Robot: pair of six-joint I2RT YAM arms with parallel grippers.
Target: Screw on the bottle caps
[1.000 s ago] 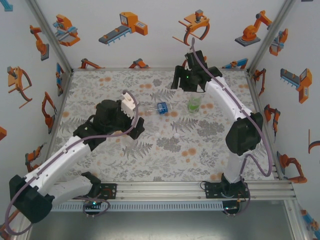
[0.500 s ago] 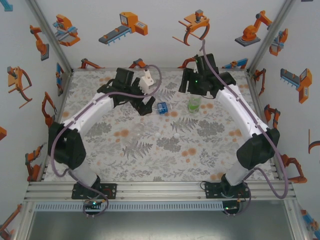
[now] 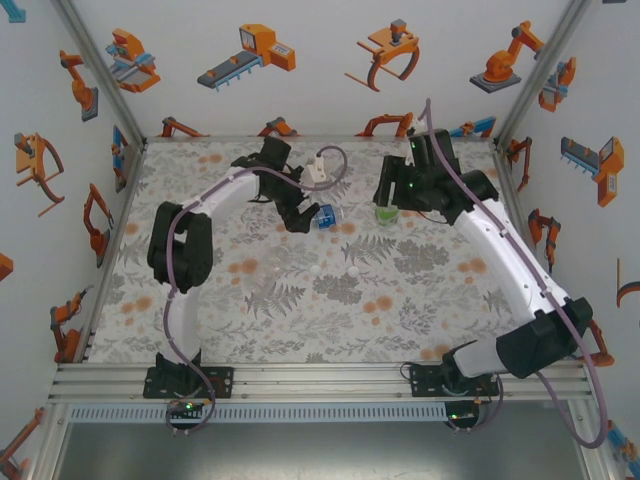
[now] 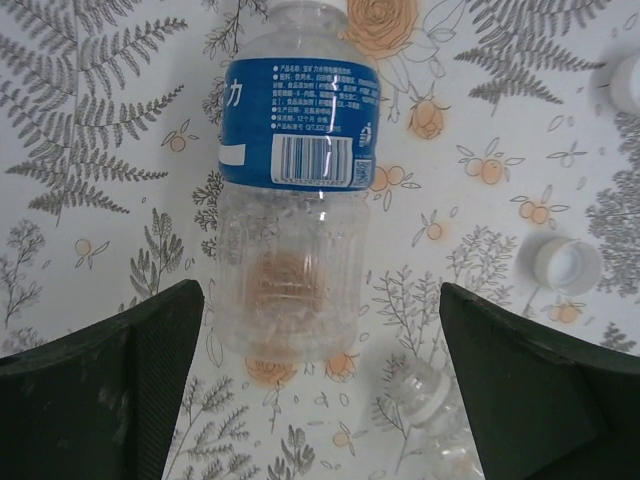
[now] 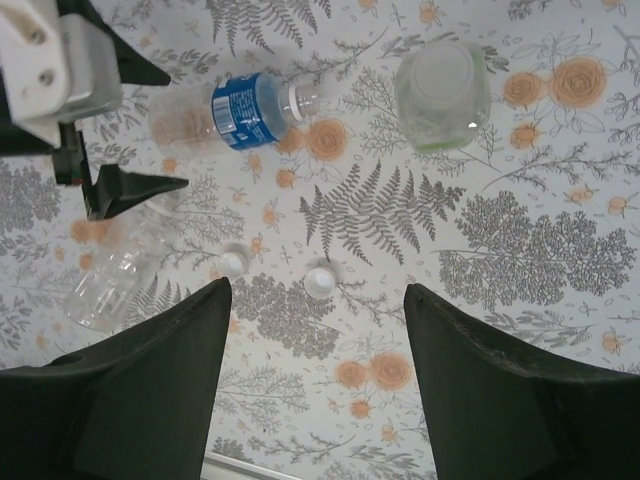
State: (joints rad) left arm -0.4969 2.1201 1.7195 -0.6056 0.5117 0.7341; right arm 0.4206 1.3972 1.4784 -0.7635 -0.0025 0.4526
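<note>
blue bottle [image 5: 250,108] lying top left | left gripper [image 5: 172,130] astride its base, jaws wide | green bottle [image 5: 442,95] upright top right | clear bottle [image 5: 115,275] lying at left | cap [image 5: 233,262] near cap [image 5: 319,281], mid-table | right gripper [image 5: 316,300] fingers apart, empty

Tablecloth [image 3: 300,320] was all grey ferns and orange flowers. White walls [image 3: 310,100] left, right and far had orange robot stickers, and a metal rail [image 3: 320,375] ran along the near edge.

Bright, even light in all my views; faint soft shadows on the surface [image 3: 300,320]; a small glint on the green-tinted bottle [image 5: 440,95].
</note>
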